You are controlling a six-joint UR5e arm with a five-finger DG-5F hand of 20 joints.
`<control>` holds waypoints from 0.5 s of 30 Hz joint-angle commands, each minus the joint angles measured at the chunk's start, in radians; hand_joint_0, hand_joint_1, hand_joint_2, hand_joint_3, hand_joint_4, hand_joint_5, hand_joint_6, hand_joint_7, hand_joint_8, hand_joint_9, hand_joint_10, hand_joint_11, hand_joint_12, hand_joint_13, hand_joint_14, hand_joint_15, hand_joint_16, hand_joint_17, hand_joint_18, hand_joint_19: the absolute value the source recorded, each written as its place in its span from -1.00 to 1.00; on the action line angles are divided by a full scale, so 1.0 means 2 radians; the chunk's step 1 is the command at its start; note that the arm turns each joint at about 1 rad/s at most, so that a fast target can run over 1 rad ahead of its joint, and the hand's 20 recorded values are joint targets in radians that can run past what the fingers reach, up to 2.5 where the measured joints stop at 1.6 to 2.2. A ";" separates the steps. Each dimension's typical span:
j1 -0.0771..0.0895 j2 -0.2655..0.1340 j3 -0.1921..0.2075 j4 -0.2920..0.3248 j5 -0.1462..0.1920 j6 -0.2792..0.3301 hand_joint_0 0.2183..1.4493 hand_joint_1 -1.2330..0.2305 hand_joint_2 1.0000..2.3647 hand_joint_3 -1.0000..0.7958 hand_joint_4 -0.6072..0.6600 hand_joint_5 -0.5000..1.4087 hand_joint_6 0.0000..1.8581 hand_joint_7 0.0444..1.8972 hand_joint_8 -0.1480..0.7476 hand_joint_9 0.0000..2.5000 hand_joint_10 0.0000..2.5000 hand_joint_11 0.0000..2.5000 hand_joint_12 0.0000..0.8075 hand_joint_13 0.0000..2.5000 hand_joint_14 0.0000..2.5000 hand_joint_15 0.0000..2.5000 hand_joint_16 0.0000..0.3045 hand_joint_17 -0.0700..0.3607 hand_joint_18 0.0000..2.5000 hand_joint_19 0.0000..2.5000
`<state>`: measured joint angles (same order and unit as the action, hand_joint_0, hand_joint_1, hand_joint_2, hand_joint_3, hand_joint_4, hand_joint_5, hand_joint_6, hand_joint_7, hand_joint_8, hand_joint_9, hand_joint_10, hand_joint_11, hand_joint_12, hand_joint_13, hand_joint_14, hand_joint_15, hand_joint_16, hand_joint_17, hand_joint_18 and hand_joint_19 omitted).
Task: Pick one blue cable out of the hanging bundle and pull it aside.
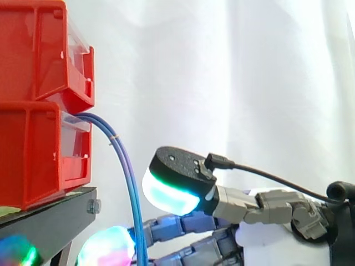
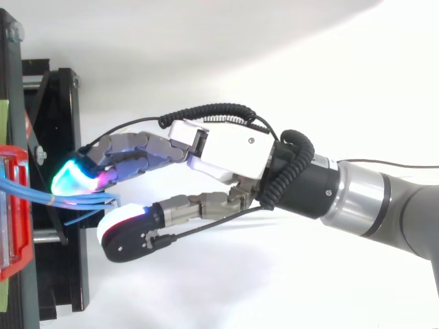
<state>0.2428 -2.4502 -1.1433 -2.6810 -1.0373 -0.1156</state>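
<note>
1. The hand reaches in from the right, with its fingers stretched nearly straight toward the bins and its thumb set opposite them. It is open, gripping nothing.
2. The blue cables run through the gap between the fingers and the thumb's cyan-green pad. In the side view they pass just beside that pad, but contact cannot be told.
3. The cables form a thin bundle of several glossy blue strands. They leave the seam between the two stacked red bins, arch outward and hang down past the stand's edge. A thin pale tie crosses them near the top of the arch.
4. The upper red bin sits on the lower red bin. Each has a clear front panel (any print there is too small to read).
5. Both bins rest on the black stand, which has a bolt at its corner.
6. Behind everything hangs the white curtain, softly folded. The silver-and-grey arm trails off to the right.
</note>
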 commanded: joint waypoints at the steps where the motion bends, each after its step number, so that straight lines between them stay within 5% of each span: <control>1: 0.001 0.000 0.001 0.014 -0.001 -0.005 -0.48 -0.04 -1.00 -0.44 0.32 -0.68 -0.46 -0.30 -0.10 -0.48 -1.00 -0.88 -0.31 -0.67 -1.00 -0.92 -0.73 -0.25 -0.75 -0.88; 9: 0.004 0.001 0.005 0.027 -0.008 0.007 -0.48 -0.05 -1.00 -0.44 0.34 -0.66 -0.46 -0.20 -0.09 -0.43 -0.99 -0.83 -0.31 -0.60 -1.00 -0.88 -0.73 -0.24 -0.72 -0.87; 15: 0.004 0.005 0.013 -0.009 -0.020 0.034 -0.47 -0.07 -1.00 -0.44 0.39 -0.64 -0.46 -0.07 -0.08 -0.37 -0.99 -0.76 -0.32 -0.54 -0.99 -0.84 -0.73 -0.24 -0.68 -0.85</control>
<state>0.2499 -2.4460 -1.1222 -2.6569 -1.0650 -0.0716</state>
